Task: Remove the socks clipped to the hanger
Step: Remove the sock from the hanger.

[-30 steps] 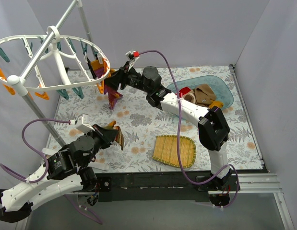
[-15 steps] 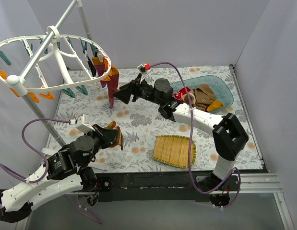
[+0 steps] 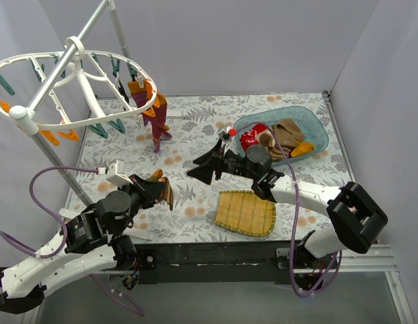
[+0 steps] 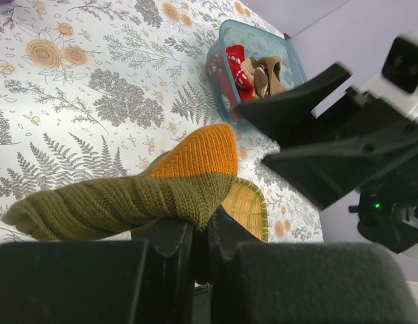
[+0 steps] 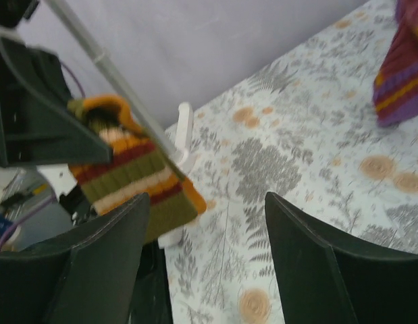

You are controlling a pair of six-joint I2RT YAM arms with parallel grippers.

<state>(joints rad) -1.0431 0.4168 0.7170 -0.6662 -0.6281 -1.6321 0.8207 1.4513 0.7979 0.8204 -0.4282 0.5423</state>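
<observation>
The white oval hanger (image 3: 73, 88) hangs at the upper left with orange and teal clips. One purple and maroon sock (image 3: 158, 116) still dangles from its right rim, also seen as the purple sock (image 5: 403, 81). My left gripper (image 3: 158, 192) is shut on an olive and orange striped sock (image 4: 161, 182), holding it above the table near the front left. My right gripper (image 3: 202, 169) hangs open and empty over the middle of the table, pointing left toward the held striped sock (image 5: 138, 179).
A blue bin (image 3: 317, 128) at the back right holds several socks. A woven bamboo tray (image 3: 246, 212) lies near the front, just below the right arm. The grey pole stand (image 3: 57, 165) rises at the left. Walls close in the back, left and right sides.
My right gripper let go at the hanger, opened, and swung down and right to the table's middle. The purple sock stays clipped. The left arm holds still.
</observation>
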